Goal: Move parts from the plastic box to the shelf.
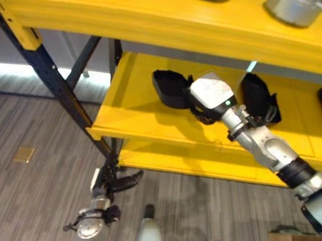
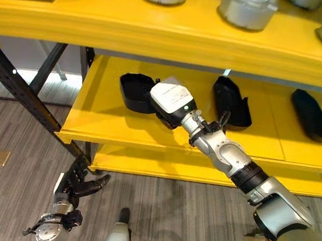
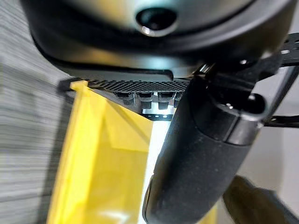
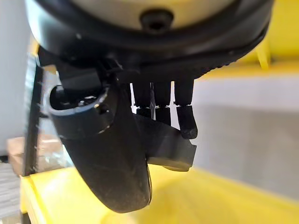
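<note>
**Robot hand sets black part on yellow shelf**

Nearest the camera, the left hand (image 2: 79, 185) hangs low over the grey striped floor (image 1: 39, 197), beside the dark upright post (image 1: 58, 84) of the shelf (image 2: 93, 112). Its dark fingers are loosely spread and slightly bent, with nothing between them.

Farther in, the right arm reaches up and across to the yellow middle level of the shelf. The right hand (image 4: 112, 154) is there, fingers curled down and thumb closed around a black part (image 4: 166, 144), which the wrist view shows pinched between them just above the yellow board. From the head views the hand itself is mostly hidden behind its white wrist housing, so whether the part already touches the board is hard to say.

On the same level, a second black part (image 2: 232, 101) lies just to the right of the arm, and a third black part (image 2: 311, 114) lies farther right, well apart from the others.

On the top level, beyond and above, stand several round grey metal parts (image 2: 247, 6), set along the board near its front edge.
</note>
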